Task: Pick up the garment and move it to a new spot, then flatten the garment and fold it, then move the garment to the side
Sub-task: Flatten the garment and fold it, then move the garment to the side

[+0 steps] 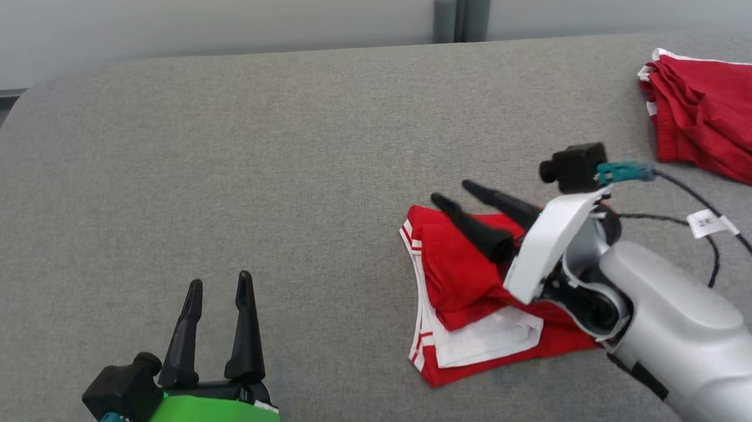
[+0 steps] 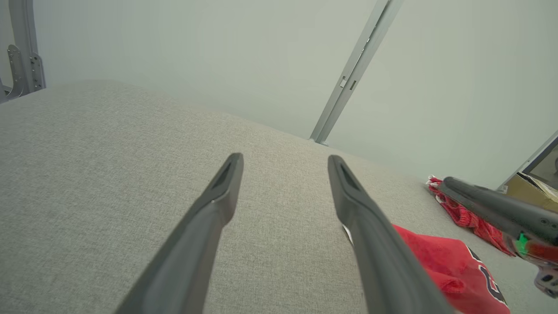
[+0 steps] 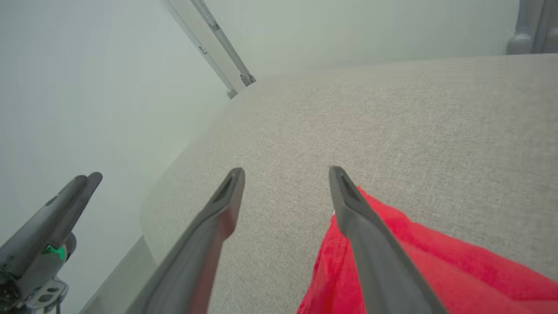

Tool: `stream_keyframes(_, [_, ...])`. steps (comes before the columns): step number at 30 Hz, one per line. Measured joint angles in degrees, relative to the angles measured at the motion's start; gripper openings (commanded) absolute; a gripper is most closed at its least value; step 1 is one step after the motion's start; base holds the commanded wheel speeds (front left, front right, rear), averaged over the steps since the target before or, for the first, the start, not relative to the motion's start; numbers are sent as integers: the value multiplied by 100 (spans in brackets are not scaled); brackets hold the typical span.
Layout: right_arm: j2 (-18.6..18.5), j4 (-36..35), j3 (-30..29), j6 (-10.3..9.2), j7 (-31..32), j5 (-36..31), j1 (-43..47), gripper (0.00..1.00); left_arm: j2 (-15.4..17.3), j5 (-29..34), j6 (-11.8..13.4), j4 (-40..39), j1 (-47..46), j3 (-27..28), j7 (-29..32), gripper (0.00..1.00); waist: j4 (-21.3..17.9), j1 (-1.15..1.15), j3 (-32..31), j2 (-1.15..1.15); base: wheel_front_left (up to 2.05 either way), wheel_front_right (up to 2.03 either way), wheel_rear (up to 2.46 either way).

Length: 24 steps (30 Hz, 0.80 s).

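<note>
Right gripper (image 1: 453,191) stands with its two dark fingers spread wide and nothing between them, gripping nothing. In its own wrist view, the right gripper (image 3: 283,172) has one finger over the edge of the garment (image 3: 414,261) and the other over bare grey cloth. Neither finger touches the fabric.

One garment (image 1: 466,297) is at the centre of the work. It is red with white trim, folded into a compact bundle, and lies right of the middle of the grey padded surface (image 1: 282,177). White stripes run down its left edge and a white layer shows at its lower part. The right forearm covers its right side.

The left gripper (image 1: 219,280) is well apart from the garment, at the lower left. Its two fingers are likewise parted and empty over bare cloth. Its wrist view shows the left gripper (image 2: 285,159) with the garment (image 2: 436,257) off to one side.

A second red garment (image 1: 717,125), crumpled and also white-edged, lies at the far right of the surface, apart from the first. That makes two garments, two grippers and four fingers.

Two dark cables (image 1: 744,247) with one white tag (image 1: 709,222) loop beside the right arm. A pale wall (image 1: 207,19) stands behind the surface, with a grey post (image 1: 461,3) against it.
</note>
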Motion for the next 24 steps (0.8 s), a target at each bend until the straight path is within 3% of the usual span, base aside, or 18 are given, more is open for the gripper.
stream_keyframes(6, [-560,120,-621,-8,-458,-44,-47,100,0,1,0,-68,4,-9,0,100,-272,0,-27,0,0,0,0])
stream_keyframes(11, [-931,410,-794,-23,-558,64,352,100,-1,2,0,-120,5,-47,0,100,-480,0,-9,0,0,0,0])
stream_keyframes(17, [-993,767,-847,-63,-662,324,1011,100,-2,19,0,-129,5,-204,0,100,-586,0,124,0,0,0,0])
stream_keyframes(24, [-891,972,-905,-60,-772,533,1153,100,-2,23,-1,-111,0,-238,10,100,-562,0,238,0,0,0,0])
